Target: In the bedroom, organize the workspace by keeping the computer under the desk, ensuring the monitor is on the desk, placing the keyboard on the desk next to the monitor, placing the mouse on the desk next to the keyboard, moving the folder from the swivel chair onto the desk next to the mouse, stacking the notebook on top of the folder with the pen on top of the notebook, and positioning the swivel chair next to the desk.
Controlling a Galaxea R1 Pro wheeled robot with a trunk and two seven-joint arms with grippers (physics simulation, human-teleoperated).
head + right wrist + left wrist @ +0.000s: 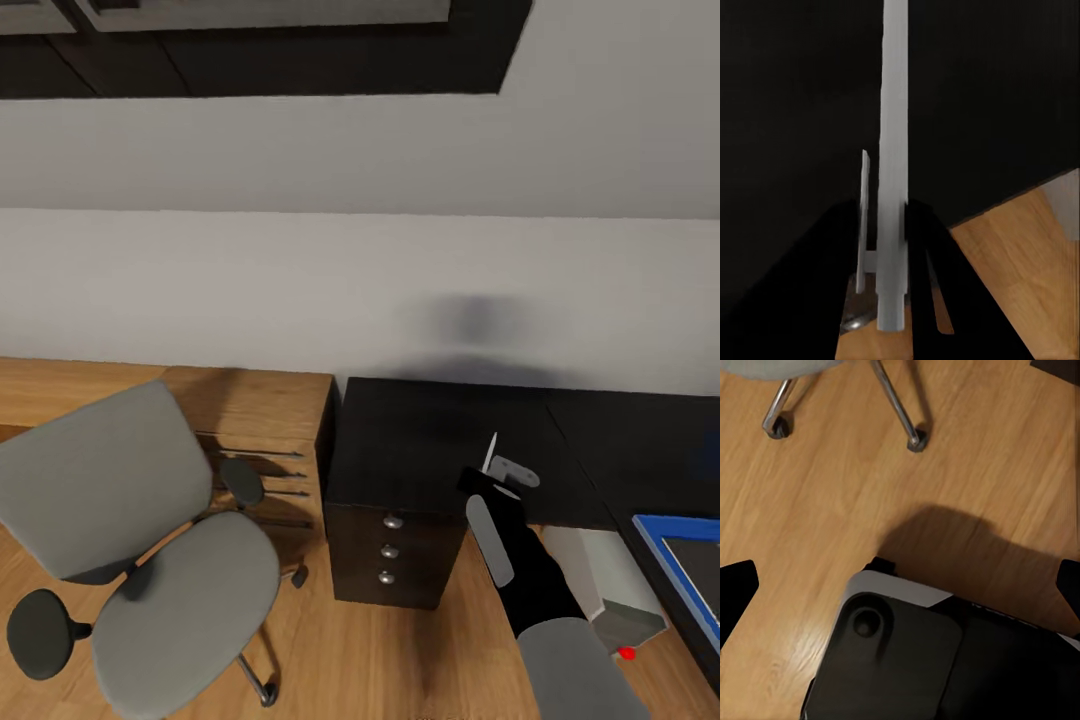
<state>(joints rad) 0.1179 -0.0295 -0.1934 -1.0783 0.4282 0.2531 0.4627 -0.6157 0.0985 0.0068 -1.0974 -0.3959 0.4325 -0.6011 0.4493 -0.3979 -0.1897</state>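
My right gripper (503, 472) is shut on the pen (490, 452), a thin whitish stick held upright above the black desk (420, 440) near its drawer end. In the right wrist view the pen (891, 150) stands clamped between the dark fingers (926, 247) over the desk top (795, 90). The blue folder (652, 532) lies on the desk at the far right with the grey notebook (702, 566) on it. The light grey computer (600, 585) sits under the desk. The grey swivel chair (150, 540) stands left of the desk on the wooden floor. My left gripper (900, 592) hangs open over the floor.
A light wooden drawer unit (265, 420) stands between the chair and the desk's three-drawer block (390, 550). A white wall runs behind the desk. The chair's chrome legs (900, 412) and my own dark base (907, 660) show over the floor in the left wrist view.
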